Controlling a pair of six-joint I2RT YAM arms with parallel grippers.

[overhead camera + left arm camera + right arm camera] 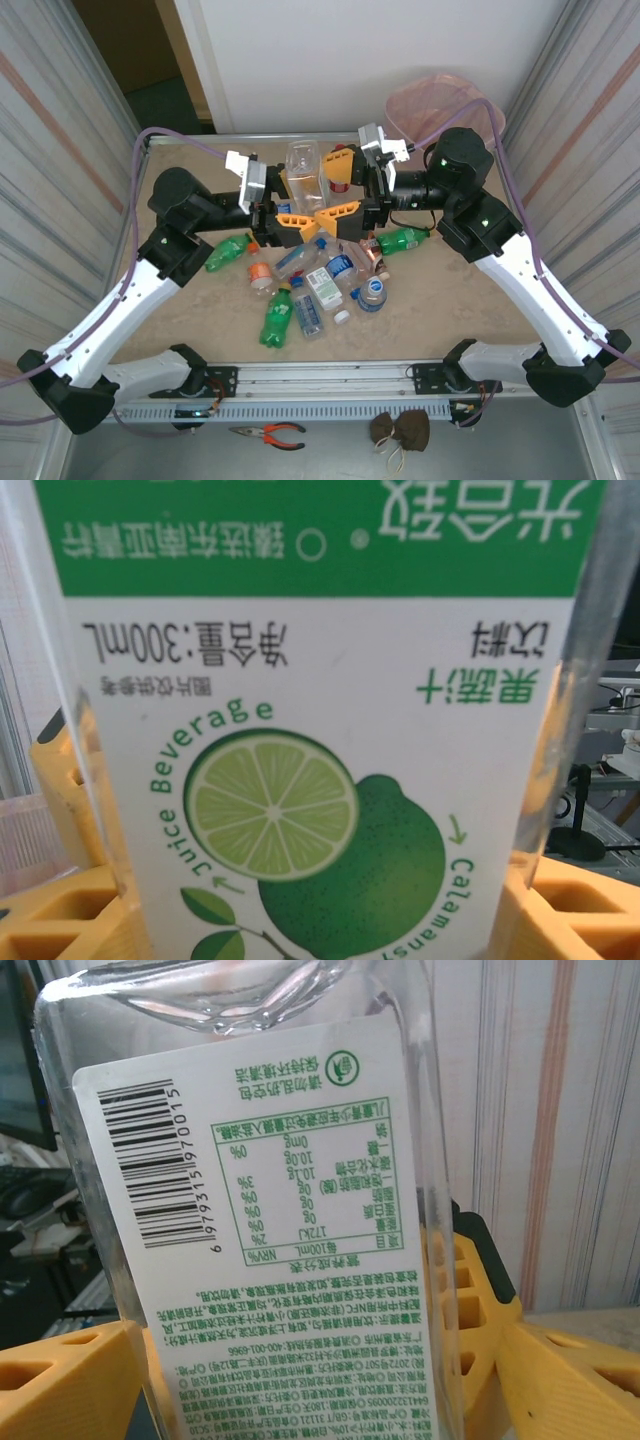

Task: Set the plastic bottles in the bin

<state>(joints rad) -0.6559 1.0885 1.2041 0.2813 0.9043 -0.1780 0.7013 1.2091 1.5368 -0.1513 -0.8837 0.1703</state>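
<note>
The left claw [292, 202] is clamping a clear juice bottle [303, 170] above the counter [450, 300], the right claw [340, 190] is flanking it, open and not gripping, with other bottles [320, 285] lying below and the bin [445, 100] standing far right.

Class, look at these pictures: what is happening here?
The left gripper holds a clear, square-sided, lime-labelled plastic bottle above the table. The right gripper straddles it; it is open, not gripping. Other plastic bottles lie on the table; the pink-lined bin stands at the far right corner.
</note>
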